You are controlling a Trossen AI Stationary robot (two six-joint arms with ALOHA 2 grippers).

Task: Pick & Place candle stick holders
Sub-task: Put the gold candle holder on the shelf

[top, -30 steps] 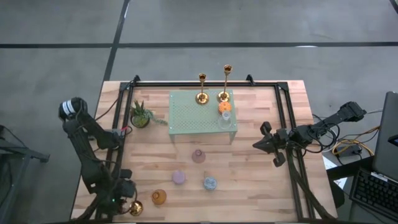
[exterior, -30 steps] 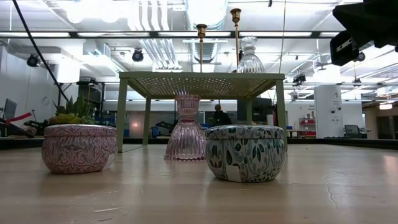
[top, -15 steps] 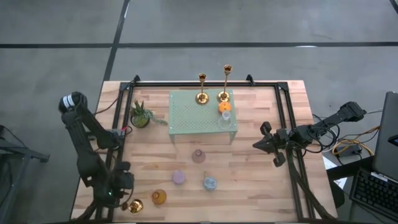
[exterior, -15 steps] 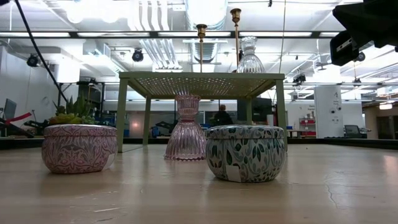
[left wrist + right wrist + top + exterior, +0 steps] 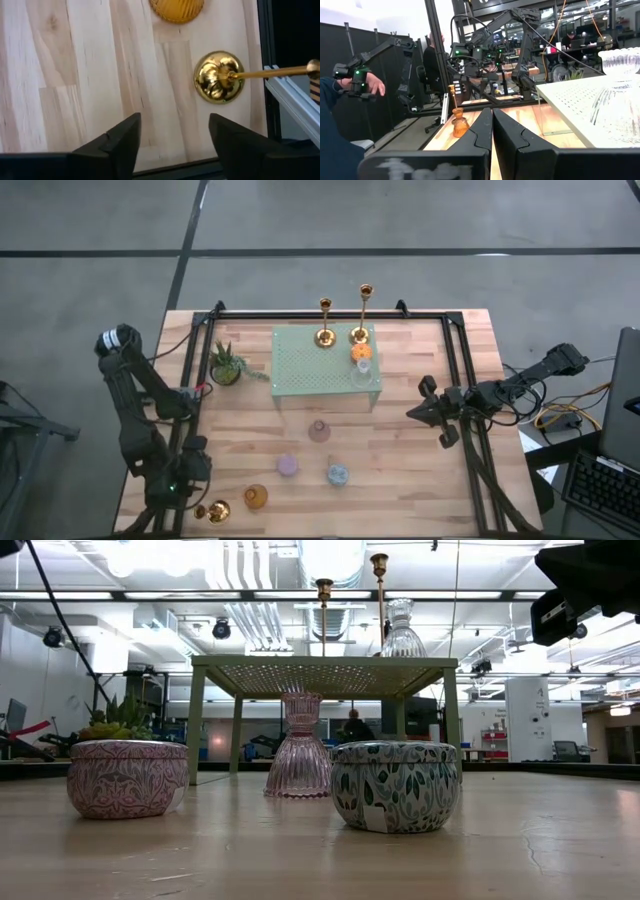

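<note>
Gold candlestick loose at the table's near-left corner

My left gripper [image 5: 172, 142] hangs released near the gold candlestick [image 5: 219, 77], beside the amber holder [image 5: 176, 9]; a skewed descent could knock it off the edge.

Closed right gripper [image 5: 492, 131] fingers [image 5: 477, 135], amber holder [image 5: 459, 123] beyond.
</note>
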